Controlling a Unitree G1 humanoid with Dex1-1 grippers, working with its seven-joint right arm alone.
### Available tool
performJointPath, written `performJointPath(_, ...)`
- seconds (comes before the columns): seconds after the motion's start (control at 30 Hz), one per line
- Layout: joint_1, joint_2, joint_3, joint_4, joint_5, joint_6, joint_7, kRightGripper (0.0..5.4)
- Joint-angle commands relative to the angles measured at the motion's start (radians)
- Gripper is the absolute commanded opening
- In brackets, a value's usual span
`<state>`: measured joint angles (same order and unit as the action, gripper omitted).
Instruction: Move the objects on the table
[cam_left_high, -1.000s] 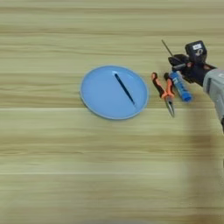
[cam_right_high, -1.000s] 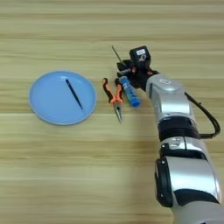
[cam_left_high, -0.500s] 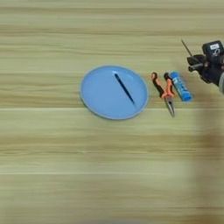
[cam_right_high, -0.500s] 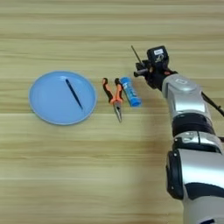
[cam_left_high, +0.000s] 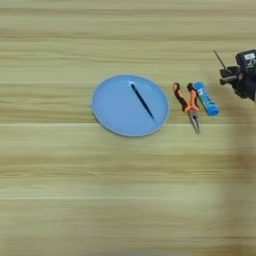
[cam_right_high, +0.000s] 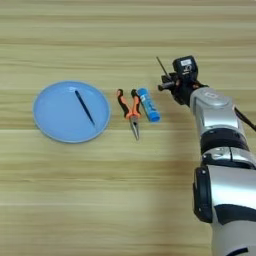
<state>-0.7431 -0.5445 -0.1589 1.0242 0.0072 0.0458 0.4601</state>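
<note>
My right gripper (cam_right_high: 172, 83) (cam_left_high: 231, 78) is at the right side of the table (cam_right_high: 125, 200), shut on the thin screwdriver (cam_right_high: 161, 65), whose shaft sticks out up and to the left. The fingers cover its handle. Left of the gripper and apart from it, the blue cylinder (cam_right_high: 148, 104) lies flat, with the orange-handled pliers (cam_right_high: 129, 109) beside it. Further left is the round light-blue plate (cam_right_high: 55, 120), and the thin black stick (cam_right_high: 84, 107) lies on it.
My silver forearm (cam_right_high: 217, 125) runs from the gripper down the right side to the bottom edge. Bare wood stretches across the near half of the table (cam_left_high: 100, 200) and behind the things.
The gripper moved right with the screwdriver, from just above the blue cylinder to a spot clear of it, then sank slightly. The plate, stick, pliers and cylinder stayed put.
</note>
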Motion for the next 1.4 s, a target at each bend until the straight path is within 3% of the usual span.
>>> performJointPath(0.03,-0.111,-0.050,-0.005,-0.017,-0.004,-0.045,-0.027,0.82)
performJointPath(1.4,-0.123,0.001,0.028,0.174,-0.036,-0.087,-0.076,0.82)
